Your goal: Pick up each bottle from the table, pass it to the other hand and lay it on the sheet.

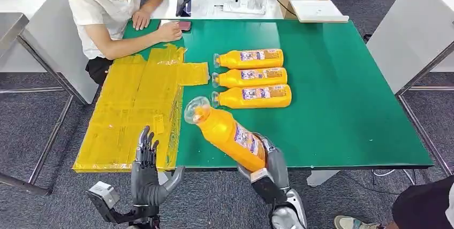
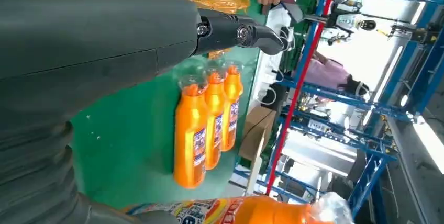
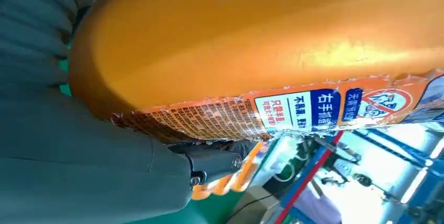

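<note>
**Hand-over pending: risk points, left to right**

**Yellow sheet** (image 1: 134, 106). It lies flat on the green table (image 1: 342, 106), beyond the left hand's fingertips. A seated person (image 1: 115, 9) rests an arm at its far edge. Judgement: a bottle laid too far forward could roll toward that arm.

**Left hand** (image 1: 147, 173). It holds nothing; the fingers (image 1: 145, 146) are extended and apart, the thumb is spread to the side, and the fingertips overlap the near edge of the sheet. Judgement: if the fingers close before the bottle body sits between fingers and thumb, they will strike the neck or cap and knock the bottle aside.

**Held bottle** (image 1: 227, 132). It is lifted off the table and tilted, cap end toward the left hand, base end inside the right hand. The cap end is near the left fingertips but apart from them. Judgement: the smooth body and loose-looking label give little friction, so the bottle may slip through the grasp.

**Right hand** (image 1: 267, 159). Its fingers are wrapped around the bottle's base end. Judgement: releasing before the left hand has a firm hold would drop the bottle onto the table edge or the floor.

**Three remaining bottles** (image 1: 251, 77). They lie side by side on the table, beyond the right hand's fingers. Judgement: a low swing of the held bottle could scatter them.
</note>
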Robot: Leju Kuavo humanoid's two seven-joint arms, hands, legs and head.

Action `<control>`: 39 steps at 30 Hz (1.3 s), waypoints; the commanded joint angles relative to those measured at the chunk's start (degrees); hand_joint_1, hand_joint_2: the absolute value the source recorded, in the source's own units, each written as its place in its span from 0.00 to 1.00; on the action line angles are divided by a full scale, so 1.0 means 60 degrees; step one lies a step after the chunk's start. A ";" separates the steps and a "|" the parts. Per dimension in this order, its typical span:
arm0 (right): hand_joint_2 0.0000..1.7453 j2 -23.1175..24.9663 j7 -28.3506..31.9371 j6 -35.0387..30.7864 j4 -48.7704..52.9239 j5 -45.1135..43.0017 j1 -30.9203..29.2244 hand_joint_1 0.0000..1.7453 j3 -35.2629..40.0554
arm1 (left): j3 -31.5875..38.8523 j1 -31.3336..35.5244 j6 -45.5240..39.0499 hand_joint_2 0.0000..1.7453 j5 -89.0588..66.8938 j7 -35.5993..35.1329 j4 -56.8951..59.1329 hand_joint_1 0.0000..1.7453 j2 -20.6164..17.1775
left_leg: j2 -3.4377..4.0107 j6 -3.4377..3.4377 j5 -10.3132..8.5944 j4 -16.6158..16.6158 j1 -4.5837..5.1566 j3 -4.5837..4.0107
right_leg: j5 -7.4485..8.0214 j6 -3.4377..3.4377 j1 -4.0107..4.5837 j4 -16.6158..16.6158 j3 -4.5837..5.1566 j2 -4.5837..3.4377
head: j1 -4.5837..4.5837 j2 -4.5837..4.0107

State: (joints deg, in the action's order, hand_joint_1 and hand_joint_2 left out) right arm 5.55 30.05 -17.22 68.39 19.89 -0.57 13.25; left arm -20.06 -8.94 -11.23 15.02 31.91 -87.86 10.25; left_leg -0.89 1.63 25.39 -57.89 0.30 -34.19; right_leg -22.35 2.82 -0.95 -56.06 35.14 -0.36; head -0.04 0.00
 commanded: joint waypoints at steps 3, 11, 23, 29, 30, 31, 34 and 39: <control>1.00 0.0378 -0.0118 0.0976 -0.2002 0.0458 -0.0996 1.00 0.2372 | -0.0757 0.0597 0.1539 1.00 -0.0278 -0.0165 0.0942 0.00 -0.0601 | 0.0045 -0.0019 0.0012 0.0020 -0.0009 0.0050 | 0.0000 -0.0021 0.0011 0.0018 -0.0039 -0.0031 | 0.0000 -0.0003; 1.00 0.0382 -0.0124 0.0964 -0.2088 0.0521 -0.1050 1.00 0.2466 | -0.0763 0.0607 0.1582 1.00 -0.0308 -0.0190 0.0911 0.00 -0.0589 | 0.0016 -0.0011 0.0005 0.0014 -0.0003 0.0031 | -0.0005 -0.0013 0.0003 0.0011 -0.0028 -0.0005 | 0.0004 0.0000; 1.00 0.1011 0.0064 0.1205 -0.4617 0.0688 -0.2162 1.00 0.3797 | -0.0455 0.1177 0.3118 1.00 0.0262 -0.0937 0.1451 0.00 -0.0400 | 0.0025 -0.0022 0.0009 0.0019 -0.0010 0.0057 | -0.0008 -0.0023 0.0012 0.0015 -0.0049 -0.0007 | 0.0000 0.0000; 1.00 0.1091 -0.0065 0.0776 -0.4664 0.0975 -0.1995 0.99 0.4003 | -0.0271 0.1327 0.3571 1.00 0.0690 -0.1207 0.1825 1.00 -0.0384 | 0.0008 -0.0020 0.0009 0.0018 -0.0014 0.0058 | -0.0013 -0.0022 0.0016 0.0019 -0.0056 0.0011 | 0.0000 0.0000; 1.00 0.1091 -0.0065 0.0776 -0.4664 0.0975 -0.1995 0.99 0.4003 | -0.0271 0.1327 0.3571 1.00 0.0690 -0.1207 0.1825 1.00 -0.0384 | 0.0010 -0.0017 0.0008 0.0014 -0.0009 0.0049 | -0.0012 -0.0019 0.0010 0.0012 -0.0046 0.0006 | -0.0004 0.0000; 1.00 0.1091 -0.0065 0.0776 -0.4664 0.0975 -0.1995 0.99 0.4003 | -0.0271 0.1327 0.3571 1.00 0.0690 -0.1207 0.1825 1.00 -0.0384 | 0.0010 -0.0012 0.0003 0.0010 -0.0005 0.0031 | -0.0007 -0.0014 0.0005 0.0007 -0.0027 0.0003 | -0.0004 0.0000; 1.00 0.1091 -0.0065 0.0776 -0.4664 0.0975 -0.1995 0.99 0.4003 | -0.0271 0.1327 0.3571 1.00 0.0690 -0.1207 0.1825 1.00 -0.0384 | 0.0001 -0.0014 0.0002 0.0010 -0.0005 0.0028 | -0.0009 -0.0016 0.0006 0.0007 -0.0026 0.0015 | -0.0004 -0.0004; 1.00 0.1067 -0.0087 0.0676 -0.4719 0.1112 -0.2041 0.99 0.4071 | -0.0267 0.1318 0.3774 1.00 0.0873 -0.1364 0.1808 1.00 -0.0388 | 0.0007 -0.0017 0.0004 0.0010 -0.0008 0.0030 | -0.0008 -0.0019 0.0010 0.0008 -0.0026 0.0011 | 0.0000 -0.0004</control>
State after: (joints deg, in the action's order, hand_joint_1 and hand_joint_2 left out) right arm 11.65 29.48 -12.76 45.61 24.35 -11.22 32.48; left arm -19.98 -4.40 9.62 19.32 25.62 -81.07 8.46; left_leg -0.84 1.62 25.37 -57.89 0.30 -34.19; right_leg -22.35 2.81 -0.96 -56.06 35.17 -0.37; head -0.04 -0.02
